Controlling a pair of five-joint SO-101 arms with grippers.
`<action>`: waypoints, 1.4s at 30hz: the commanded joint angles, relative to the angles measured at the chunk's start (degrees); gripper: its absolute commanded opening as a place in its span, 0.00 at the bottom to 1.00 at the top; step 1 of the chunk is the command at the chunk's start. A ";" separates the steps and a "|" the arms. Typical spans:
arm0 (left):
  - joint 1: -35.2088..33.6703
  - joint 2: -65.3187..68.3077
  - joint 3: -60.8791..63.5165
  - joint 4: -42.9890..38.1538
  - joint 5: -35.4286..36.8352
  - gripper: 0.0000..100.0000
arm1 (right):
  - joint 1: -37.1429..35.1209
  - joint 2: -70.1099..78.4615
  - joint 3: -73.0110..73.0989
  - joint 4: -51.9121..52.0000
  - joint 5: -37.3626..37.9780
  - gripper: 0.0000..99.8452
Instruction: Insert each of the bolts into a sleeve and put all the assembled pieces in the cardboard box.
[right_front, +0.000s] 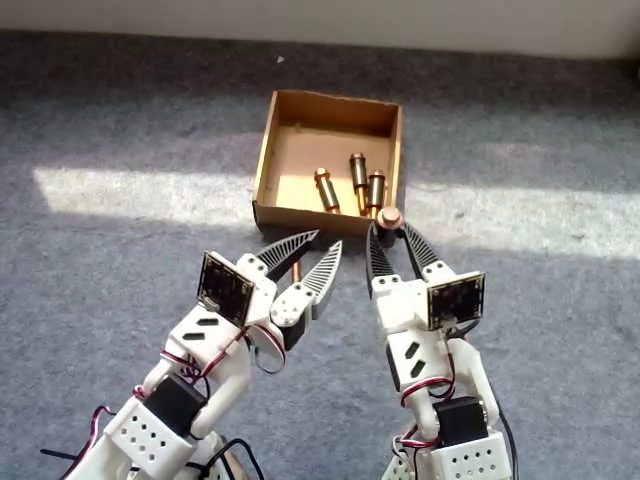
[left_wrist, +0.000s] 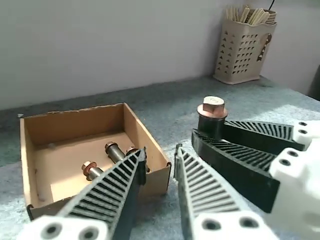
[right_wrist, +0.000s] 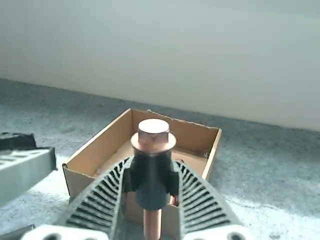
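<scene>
**Fingers at the box front: one piece in hand, three in the box**

1. Left fingers (right_front: 295, 243) stand spread and released on the near side of the cardboard box (right_front: 300, 217), just short of its front wall. They grip nothing. A thin copper-coloured item (right_front: 296, 272) shows between them from above. Whether it is a loose bolt on the counter cannot be determined.

2. Right fingers (right_front: 379, 255) are clenched on a dark sleeve (right_wrist: 151, 187) and hold it upright beside the box's front corner on that arm's side. It is close to the wall but does not look to be over the opening. A copper bolt (right_wrist: 153, 135) is seated in the sleeve, its head resting on the top rim and its shank showing below.

3. Inside the box, three assembled pieces (right_front: 357, 170) lie on the floor, grouped toward the right arm's side.

4. Beyond the box, by the wall, stands a perforated holder of sticks (left_wrist: 244, 47). It plays no part in the job.

Assessment: three pieces are delivered. A fourth is assembled and needs carrying over the front wall and releasing. A spare sleeve is seen near the box. The task appears close to complete, subject to the unidentified item in point 1.
</scene>
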 joint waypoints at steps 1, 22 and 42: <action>-5.58 -0.66 -1.89 0.09 -6.07 0.05 | 1.01 -0.66 6.73 0.84 -0.35 0.01; -32.66 -0.66 12.18 1.67 -12.92 0.01 | 2.59 -0.57 6.73 5.67 -0.26 0.01; -33.36 -0.22 12.18 10.37 -13.19 0.01 | -0.31 0.40 -13.58 20.35 -0.09 0.01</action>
